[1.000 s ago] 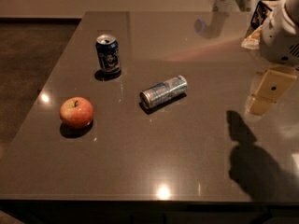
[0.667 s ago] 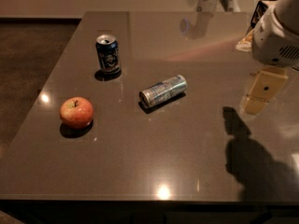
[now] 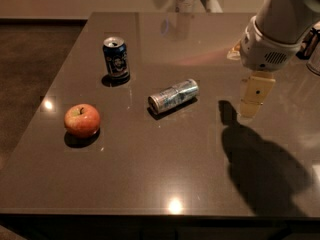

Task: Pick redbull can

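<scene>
Light is dim and warm, coming from above. The gripper (image 3: 251, 101) hangs over the right side of the table (image 3: 150, 174), and the arm throws a broad dark shadow (image 3: 265, 169) just below it and toward the near edge. Well left of the gripper, the redbull can (image 3: 173, 95), blue can (image 3: 116, 57) and apple (image 3: 82, 120) cast short shadows toward the near left. Small glare spots (image 3: 175, 205) shine on the glossy top, one low and left of the gripper and one far left.
</scene>
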`<action>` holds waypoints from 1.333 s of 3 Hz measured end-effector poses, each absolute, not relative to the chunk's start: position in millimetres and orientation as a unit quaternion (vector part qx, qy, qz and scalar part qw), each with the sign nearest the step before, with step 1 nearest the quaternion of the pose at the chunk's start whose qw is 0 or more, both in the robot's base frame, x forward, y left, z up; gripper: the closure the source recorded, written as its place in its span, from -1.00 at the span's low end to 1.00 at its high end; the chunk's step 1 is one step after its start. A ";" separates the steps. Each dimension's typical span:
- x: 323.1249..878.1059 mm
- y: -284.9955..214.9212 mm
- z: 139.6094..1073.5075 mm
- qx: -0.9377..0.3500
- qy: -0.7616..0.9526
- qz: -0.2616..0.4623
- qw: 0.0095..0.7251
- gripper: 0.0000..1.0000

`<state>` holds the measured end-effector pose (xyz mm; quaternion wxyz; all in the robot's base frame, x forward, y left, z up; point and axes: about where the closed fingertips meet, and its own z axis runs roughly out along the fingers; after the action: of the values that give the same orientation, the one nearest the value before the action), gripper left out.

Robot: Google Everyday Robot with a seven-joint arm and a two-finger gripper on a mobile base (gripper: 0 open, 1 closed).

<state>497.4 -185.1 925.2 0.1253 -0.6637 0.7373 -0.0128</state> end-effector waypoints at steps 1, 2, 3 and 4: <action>524.1 -158.2 915.2 -0.699 0.704 0.004 0.125 -1.00; 549.4 -125.9 903.5 -0.728 0.673 0.024 0.125 -1.00; 562.2 -99.9 886.6 -0.747 0.652 0.042 0.121 -1.00; 563.0 -80.7 865.8 -0.763 0.635 0.055 0.108 -1.00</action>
<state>563.0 -80.7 865.8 0.1075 -0.7633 0.6346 0.0549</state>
